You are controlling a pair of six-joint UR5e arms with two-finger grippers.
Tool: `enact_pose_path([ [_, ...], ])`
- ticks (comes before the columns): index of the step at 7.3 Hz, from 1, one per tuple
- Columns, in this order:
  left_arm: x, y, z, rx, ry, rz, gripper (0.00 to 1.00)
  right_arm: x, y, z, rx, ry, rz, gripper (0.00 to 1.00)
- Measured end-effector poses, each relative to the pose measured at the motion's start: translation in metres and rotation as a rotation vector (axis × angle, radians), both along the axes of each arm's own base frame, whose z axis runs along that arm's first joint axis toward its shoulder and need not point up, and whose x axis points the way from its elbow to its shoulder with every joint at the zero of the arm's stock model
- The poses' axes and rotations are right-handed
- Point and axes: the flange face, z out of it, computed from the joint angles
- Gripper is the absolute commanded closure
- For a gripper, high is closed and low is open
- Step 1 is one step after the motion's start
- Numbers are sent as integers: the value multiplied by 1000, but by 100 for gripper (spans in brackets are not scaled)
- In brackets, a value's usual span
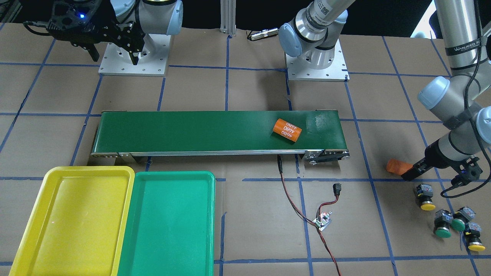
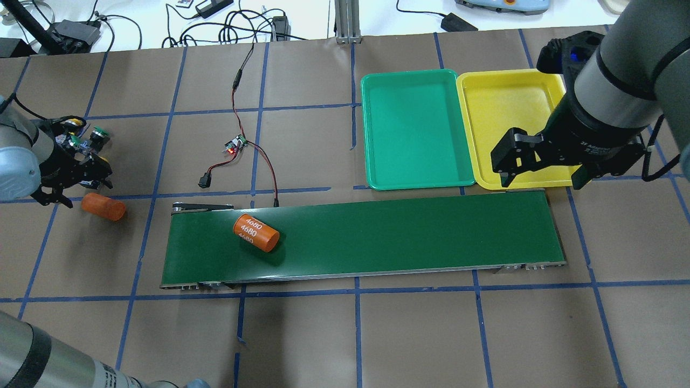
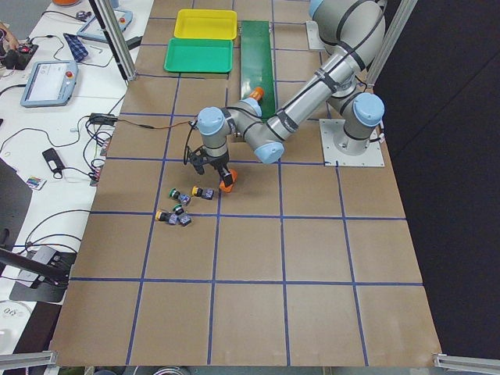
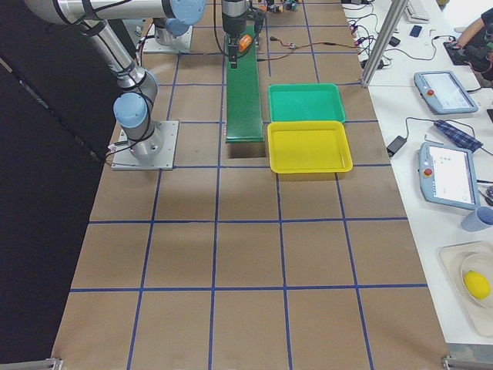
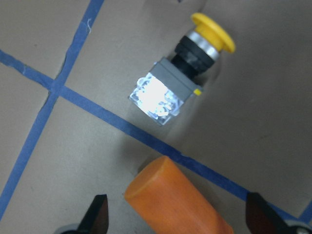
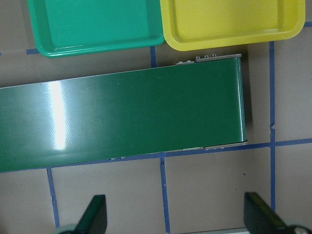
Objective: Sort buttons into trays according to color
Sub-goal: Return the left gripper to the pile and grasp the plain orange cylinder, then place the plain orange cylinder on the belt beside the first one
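Nearest yellow button [image 5: 183, 80] lies on its side in the upper centre of the left wrist view, cap towards the upper right, clear end lit white. It is well apart from the fingertips [image 5: 97, 214] at the bottom edge. A blue tape line and an orange cylinder [image 5: 170, 202] lie between the button and the left gripper [image 5: 178, 217]. Fingers are spread wide. The cylinder sits in the gap between them with space on both sides, so nothing is gripped. In the front-facing view the same button is at lower right, just below that gripper. Further towards the lower right corner cluster a green button [image 1: 442, 225], another green button [image 1: 461, 219] and a second yellow button [image 1: 474, 238], close together. Yellow tray [image 1: 88, 170] and green tray [image 1: 174, 174] sit side by side at lower left, rims touching. Right gripper [image 2: 542, 172] hangs over the conveyor belt [image 2: 377, 231] end beside the yellow tray, fingers wide, holding nothing. A second orange cylinder [image 2: 256, 233] lies on the belt.
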Motion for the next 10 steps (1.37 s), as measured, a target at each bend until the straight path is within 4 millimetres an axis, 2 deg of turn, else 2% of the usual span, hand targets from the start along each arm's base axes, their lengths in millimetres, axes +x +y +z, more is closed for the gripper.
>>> enact_pose_path([
  [2, 7, 2, -17, -6, 36, 22, 60, 0, 0, 0, 0, 0, 1, 0],
  [4, 6, 5, -21, 1, 47, 24, 93, 0, -1, -1, 1, 0, 1, 0],
  [6, -1, 7, -9, -2, 46, 17, 96, 0, 0, -1, 4, 0, 1, 0],
  [8, -17, 7, 23, -6, 61, 56, 97, 0, 0, -2, 4, 0, 1, 0],
  [9, -38, 6, 46, 2, 68, 101, 98, 0, 0, -2, 2, 0, 1, 0],
  [10, -76, 7, 70, 16, 69, 164, 99, -1, 0, -2, 1, 0, 2, 0],
])
